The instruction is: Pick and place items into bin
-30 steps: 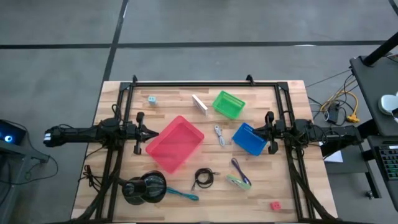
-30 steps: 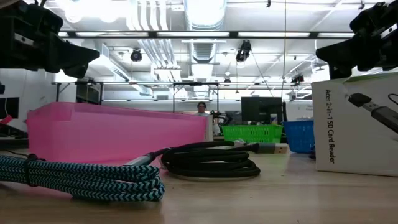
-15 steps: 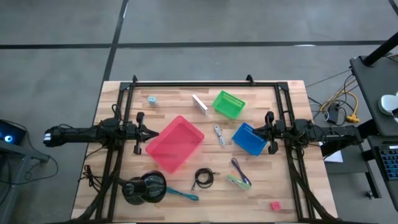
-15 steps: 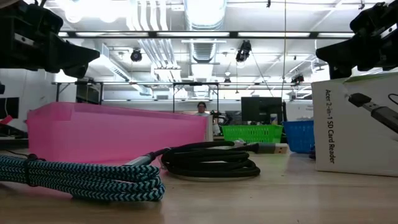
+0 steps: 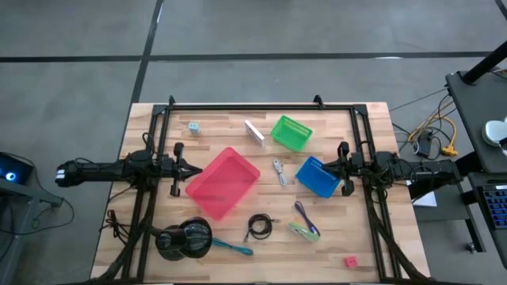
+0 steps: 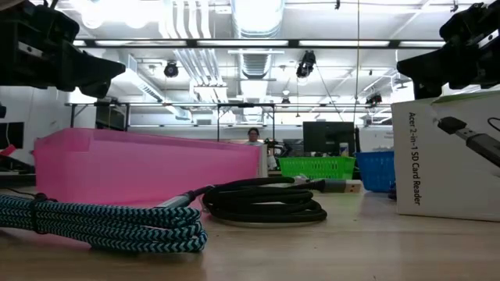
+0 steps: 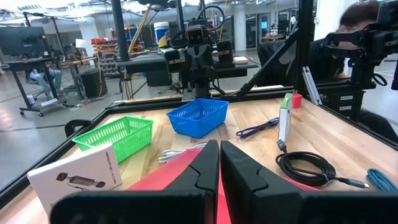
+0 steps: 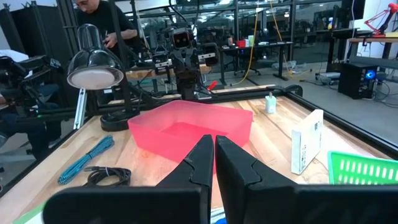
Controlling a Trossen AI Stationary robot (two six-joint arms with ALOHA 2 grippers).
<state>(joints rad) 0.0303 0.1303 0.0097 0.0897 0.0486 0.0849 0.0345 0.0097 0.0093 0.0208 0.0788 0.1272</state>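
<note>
A pink bin (image 5: 223, 184) sits left of the table's centre. Lying loose on the wood are a black cord coil (image 5: 260, 226), a purple cord (image 5: 305, 214), a green packet (image 5: 302, 230), a teal cord bundle (image 5: 232, 247), a whitish cord (image 5: 280, 171), a pale box (image 5: 254, 132), a light-blue block (image 5: 194, 126) and a red block (image 5: 351, 261). My left gripper (image 5: 184, 170) hovers shut and level just left of the bin. At the blue basket's right side my right gripper (image 5: 339, 168) hovers shut and level. Neither holds anything.
A green basket (image 5: 291, 132) and a blue basket (image 5: 318, 176) stand right of the bin. A large black round lamp (image 5: 184, 237) lies at the near left. A black frame rail (image 5: 261, 106) runs along the far edge. People move in the room beyond.
</note>
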